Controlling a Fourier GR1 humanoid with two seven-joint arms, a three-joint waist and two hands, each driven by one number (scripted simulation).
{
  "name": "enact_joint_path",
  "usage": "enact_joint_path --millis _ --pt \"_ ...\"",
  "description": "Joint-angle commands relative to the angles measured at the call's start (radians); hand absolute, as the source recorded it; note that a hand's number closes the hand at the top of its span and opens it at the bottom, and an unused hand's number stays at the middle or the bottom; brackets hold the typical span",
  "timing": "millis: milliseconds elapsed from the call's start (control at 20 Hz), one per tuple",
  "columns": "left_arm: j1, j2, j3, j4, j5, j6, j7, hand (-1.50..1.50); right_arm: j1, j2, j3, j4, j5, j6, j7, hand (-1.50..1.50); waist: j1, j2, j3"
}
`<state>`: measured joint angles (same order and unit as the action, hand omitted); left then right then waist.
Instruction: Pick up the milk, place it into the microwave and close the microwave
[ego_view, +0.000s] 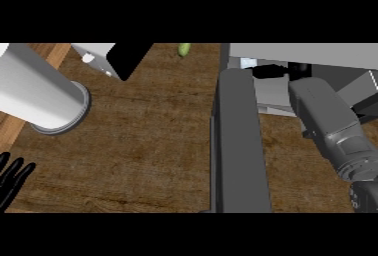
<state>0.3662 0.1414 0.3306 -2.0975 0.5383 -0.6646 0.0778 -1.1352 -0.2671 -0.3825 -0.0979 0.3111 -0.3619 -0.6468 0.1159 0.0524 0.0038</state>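
Grey microwave door (238, 150) stands open. Inside microwave (310, 50): right hand (272, 71) beside milk (248, 62), hold indeterminate. Milk mostly hidden; long axis unreadable. Lower-left edge: left hand (11, 177), relaxed.

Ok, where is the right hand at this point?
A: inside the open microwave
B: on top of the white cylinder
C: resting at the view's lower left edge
A: the right hand sits beyond the swung-out door, within the microwave opening.
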Motion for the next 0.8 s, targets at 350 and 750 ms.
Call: enact_joint_path --millis 350,750 --pt "-0.016 -0.08 -0.199 0.041 -0.153 -0.113 -0.017 -1.5 0.092 0.036 -0.061 0.0 -0.083 0.347 -0.107 -1.5 -0.065 -0.028 -0.001" --pt "-0.043 -0.081 -0.215 0.172 -0.287 -0.204 -0.105 -1.5 0.272 0.097 -0.1 -0.012 -0.152 0.564 -0.23 -1.5 -0.102 -0.046 -0.003"
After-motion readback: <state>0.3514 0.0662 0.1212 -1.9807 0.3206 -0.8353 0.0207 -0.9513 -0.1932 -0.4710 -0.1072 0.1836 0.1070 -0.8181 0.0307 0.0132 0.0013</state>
